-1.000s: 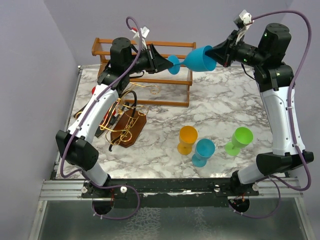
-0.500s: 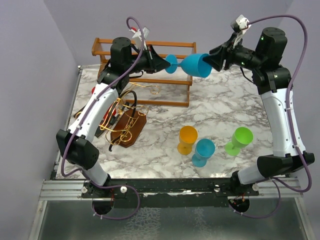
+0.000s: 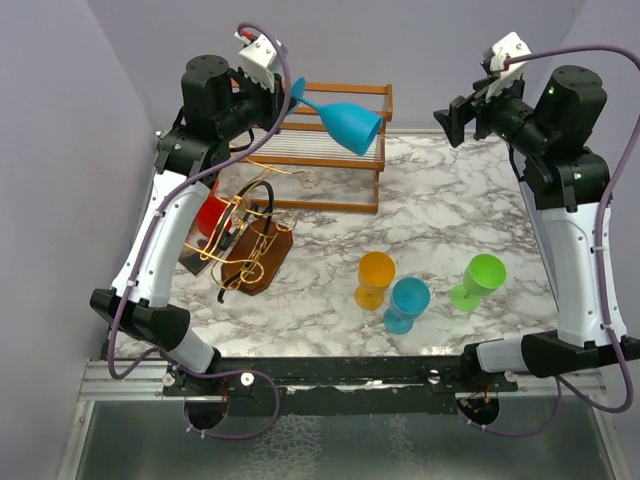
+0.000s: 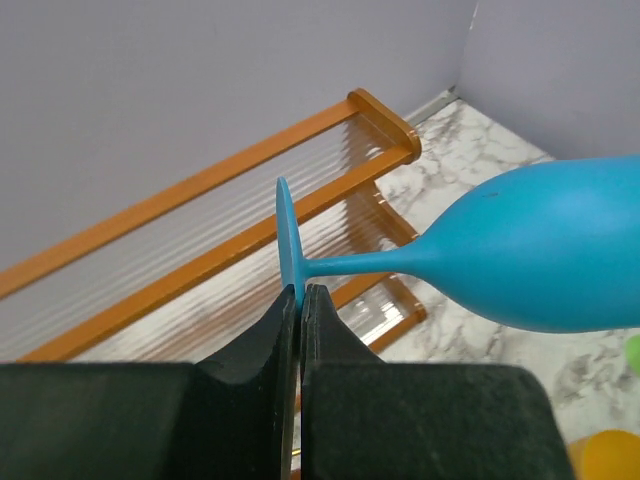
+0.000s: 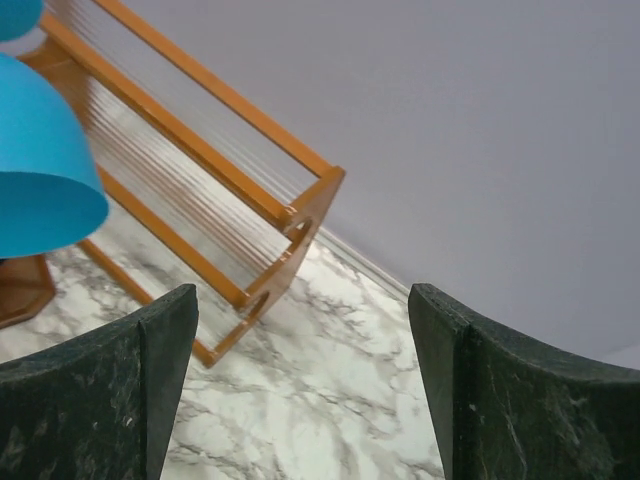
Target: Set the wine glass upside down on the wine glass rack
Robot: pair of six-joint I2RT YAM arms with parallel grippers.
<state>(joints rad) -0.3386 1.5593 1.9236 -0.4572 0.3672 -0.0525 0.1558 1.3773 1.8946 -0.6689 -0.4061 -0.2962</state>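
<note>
A blue wine glass [image 3: 350, 124] hangs in the air over the wooden frame, bowl tilted down to the right. My left gripper [image 3: 284, 94] is shut on the rim of its round foot [image 4: 286, 235]; in the left wrist view that gripper [image 4: 300, 296] pinches the foot edge, with stem and bowl [image 4: 545, 260] stretching right. My right gripper [image 3: 452, 122] stands open, apart from the glass on its right. Nothing lies between its fingers [image 5: 302, 296], and the bowl's rim [image 5: 40, 175] shows at far left. The gold wire wine glass rack [image 3: 250, 240] stands on its dark base at the left, below the left arm.
A red glass [image 3: 210, 215] sits among the rack's loops. An orange-brown slatted wooden frame [image 3: 345, 160] stands at the back. Orange [image 3: 375, 278], blue [image 3: 407, 303] and green [image 3: 478, 280] glasses stand at the front of the marble table [image 3: 450, 215].
My right gripper opened, let go of the blue bowl and drew back to the right. My left arm lifted and swung left with the glass held by its foot.
</note>
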